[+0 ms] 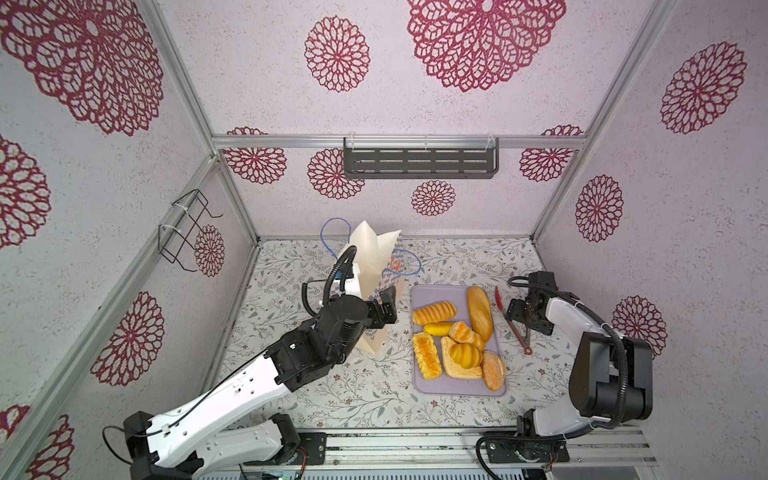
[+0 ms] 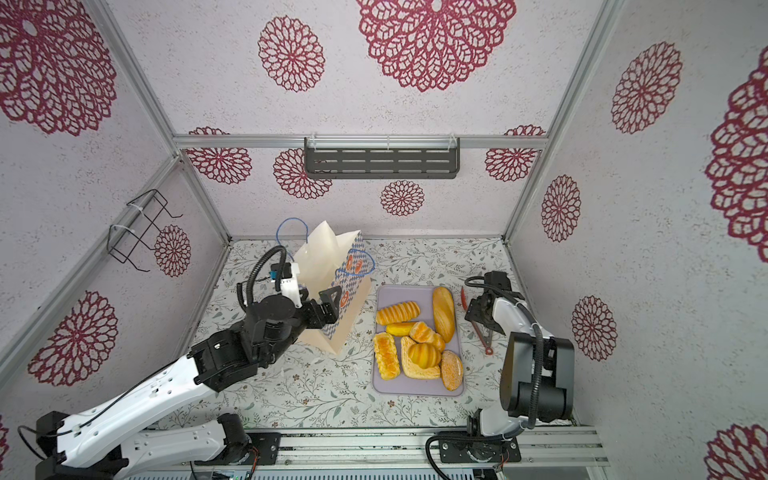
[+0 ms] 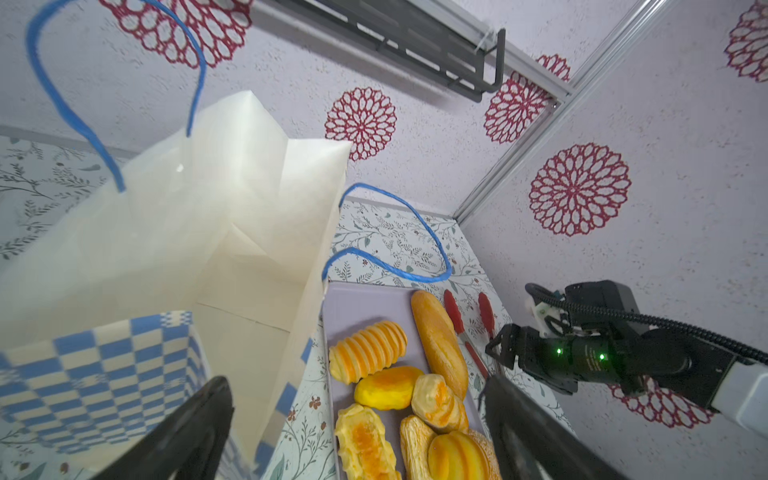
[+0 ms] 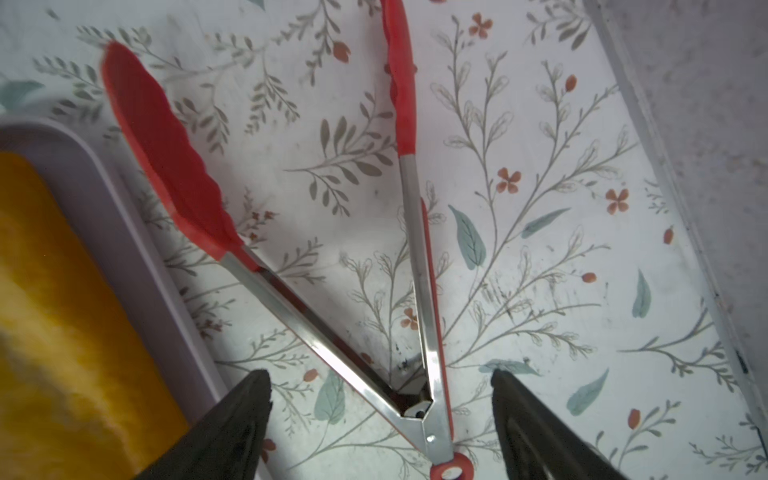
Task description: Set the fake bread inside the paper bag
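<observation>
Several glossy golden pieces of fake bread (image 1: 480, 313) (image 2: 444, 313) (image 3: 438, 336) lie on a lilac tray (image 1: 428, 295) right of centre in both top views. The cream paper bag (image 1: 374, 253) (image 2: 328, 257) (image 3: 187, 232), with its blue checkered band and blue cord handles, stands open just left of the tray. My left gripper (image 1: 388, 309) (image 2: 330, 303) (image 3: 355, 382) is open at the bag's tray-side wall. In the left wrist view that wall's edge runs between the fingers. My right gripper (image 1: 517, 311) (image 2: 476, 309) (image 4: 379, 374) is open over the tongs, holding nothing.
Red tongs (image 1: 519, 336) (image 4: 291, 299) lie spread on the floral table right of the tray, hinge end between my right fingers. The right wall stands close behind that arm. A dark shelf (image 1: 419, 162) hangs on the back wall, a wire rack (image 1: 185, 230) on the left wall.
</observation>
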You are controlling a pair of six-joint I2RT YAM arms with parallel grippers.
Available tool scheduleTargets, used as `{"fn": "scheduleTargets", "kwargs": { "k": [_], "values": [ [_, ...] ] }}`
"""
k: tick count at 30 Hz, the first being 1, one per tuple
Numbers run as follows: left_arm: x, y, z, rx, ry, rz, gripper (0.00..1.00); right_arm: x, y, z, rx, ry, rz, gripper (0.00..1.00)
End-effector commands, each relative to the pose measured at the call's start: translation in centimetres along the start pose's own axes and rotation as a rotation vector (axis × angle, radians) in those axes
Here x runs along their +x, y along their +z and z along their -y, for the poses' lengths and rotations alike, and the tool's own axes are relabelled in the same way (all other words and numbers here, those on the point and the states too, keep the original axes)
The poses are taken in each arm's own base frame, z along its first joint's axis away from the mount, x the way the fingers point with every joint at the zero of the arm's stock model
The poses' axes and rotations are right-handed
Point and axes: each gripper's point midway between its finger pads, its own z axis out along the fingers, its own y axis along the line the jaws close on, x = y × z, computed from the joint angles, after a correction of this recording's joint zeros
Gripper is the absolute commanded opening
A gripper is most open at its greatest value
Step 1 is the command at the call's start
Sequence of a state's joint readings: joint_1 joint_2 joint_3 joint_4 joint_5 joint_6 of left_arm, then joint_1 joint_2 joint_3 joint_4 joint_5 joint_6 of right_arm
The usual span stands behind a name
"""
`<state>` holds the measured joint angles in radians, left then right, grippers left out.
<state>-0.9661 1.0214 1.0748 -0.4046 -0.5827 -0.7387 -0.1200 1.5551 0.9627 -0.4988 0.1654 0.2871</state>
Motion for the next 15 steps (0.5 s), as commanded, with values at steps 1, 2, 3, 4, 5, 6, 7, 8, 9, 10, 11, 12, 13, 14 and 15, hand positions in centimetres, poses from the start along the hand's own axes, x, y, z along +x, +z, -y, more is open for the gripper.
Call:
{"fn": "scheduleTargets", "kwargs": {
  "k": [1, 2, 3, 4, 5, 6, 7, 8, 9, 10, 11, 12, 13, 14, 15],
  "values": [
    [-1.0, -0.9, -2.5, -0.077, 0.023, 0.046, 0.97, 0.1, 0.8, 0.3, 0.023, -0.028, -0.015, 0.87],
    [-1.1, -1.1, -2.8, -0.078, 0.019, 0.051, 0.97, 0.3, 1.3, 0.1, 0.018, -0.031, -0.030, 0.86],
    [-1.1, -1.3, -3.2, -0.080, 0.014, 0.053, 0.97, 0.8, 1.8, -0.2, 0.008, -0.035, -0.050, 0.86],
    [-1.1, -1.5, -3.4, -0.082, 0.011, 0.057, 0.97, 1.1, 2.2, -0.4, -0.002, -0.036, -0.063, 0.86],
    [-1.1, -1.7, -3.7, -0.086, 0.006, 0.059, 0.97, 1.5, 2.6, -0.6, -0.011, -0.038, -0.076, 0.85],
    [-1.1, -1.8, -4.0, -0.088, 0.000, 0.061, 0.97, 1.9, 2.9, -0.8, -0.020, -0.036, -0.087, 0.84],
    [-1.1, -1.9, -4.2, -0.090, -0.005, 0.062, 0.97, 2.1, 3.1, -0.9, -0.025, -0.037, -0.093, 0.84],
    [-1.0, -2.0, -4.3, -0.091, -0.008, 0.061, 0.97, 2.4, 3.3, -1.2, -0.029, -0.037, -0.098, 0.84],
    [-1.0, -2.1, -4.6, -0.094, -0.013, 0.063, 0.97, 2.6, 3.4, -1.4, -0.033, -0.038, -0.104, 0.83],
    [-1.0, -2.2, -4.7, -0.093, -0.016, 0.063, 0.97, 2.7, 3.5, -1.6, -0.035, -0.042, -0.105, 0.82],
    [-1.0, -2.2, -4.8, -0.093, -0.019, 0.063, 0.97, 2.7, 3.5, -1.9, -0.034, -0.048, -0.105, 0.81],
    [-0.9, -2.2, -4.8, -0.094, -0.018, 0.061, 0.97, 2.6, 3.4, -2.2, -0.027, -0.057, -0.102, 0.80],
    [-0.9, -2.2, -4.9, -0.095, -0.018, 0.059, 0.97, 2.5, 3.4, -2.3, -0.017, -0.063, -0.098, 0.79],
    [-0.9, -2.2, -4.9, -0.093, -0.018, 0.057, 0.97, 2.2, 3.3, -2.5, -0.006, -0.068, -0.094, 0.78],
    [-0.8, -2.2, -4.8, -0.091, -0.019, 0.054, 0.97, 2.0, 3.2, -2.6, -0.001, -0.067, -0.090, 0.77]
  ]
}}
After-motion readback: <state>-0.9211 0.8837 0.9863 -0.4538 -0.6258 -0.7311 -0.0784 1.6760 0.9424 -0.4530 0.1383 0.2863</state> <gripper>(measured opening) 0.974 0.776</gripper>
